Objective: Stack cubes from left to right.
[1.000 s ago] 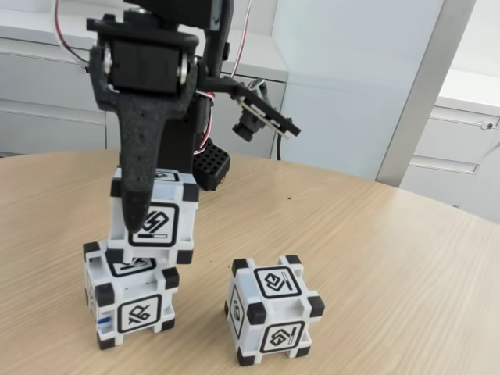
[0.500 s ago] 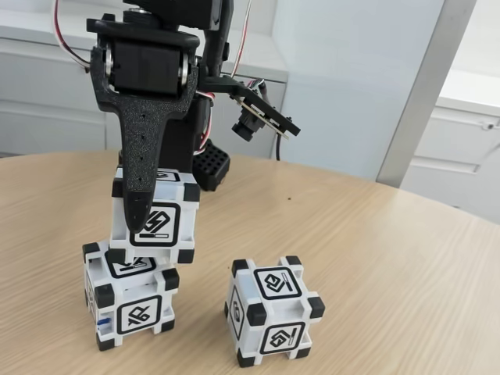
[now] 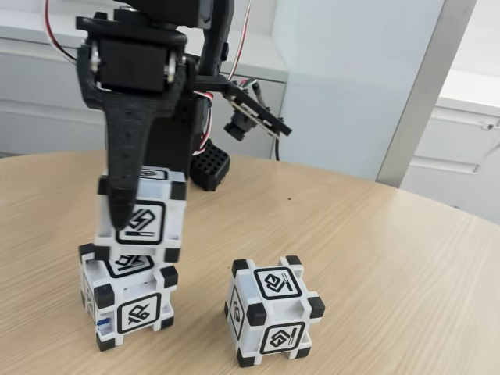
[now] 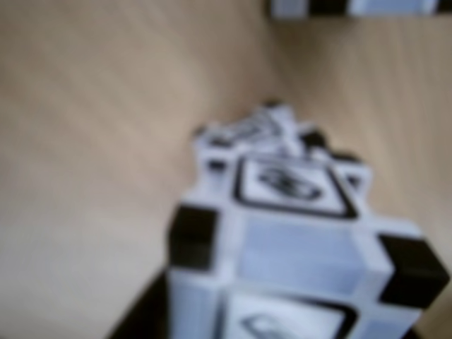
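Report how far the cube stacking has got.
Nothing is fully done yet. In hand: the gripper holds the upper cube on the bottom cube, shifted left and not released. Left: the third cube sits alone on the table.

The arm is printed in matte black plastic with a grainy finish. A long tapered finger [image 3: 125, 168] is seen on the claw [image 3: 117, 223]. Red and white cables [image 3: 55, 39] are routed behind the motor housing [image 3: 133, 66], and a small black camera [image 3: 242, 125] is mounted alongside.
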Action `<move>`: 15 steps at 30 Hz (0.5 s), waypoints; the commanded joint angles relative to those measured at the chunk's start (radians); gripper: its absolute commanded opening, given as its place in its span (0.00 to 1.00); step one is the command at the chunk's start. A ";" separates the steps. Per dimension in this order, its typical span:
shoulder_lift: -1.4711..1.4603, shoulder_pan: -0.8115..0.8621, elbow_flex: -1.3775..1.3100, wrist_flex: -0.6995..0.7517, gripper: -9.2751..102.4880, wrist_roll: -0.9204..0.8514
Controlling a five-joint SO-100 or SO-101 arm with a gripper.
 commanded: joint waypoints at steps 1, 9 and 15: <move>0.028 0.023 -0.021 -0.009 0.22 -0.006; 0.028 0.018 -0.015 -0.009 0.24 0.002; 0.028 0.021 -0.014 -0.009 0.29 0.005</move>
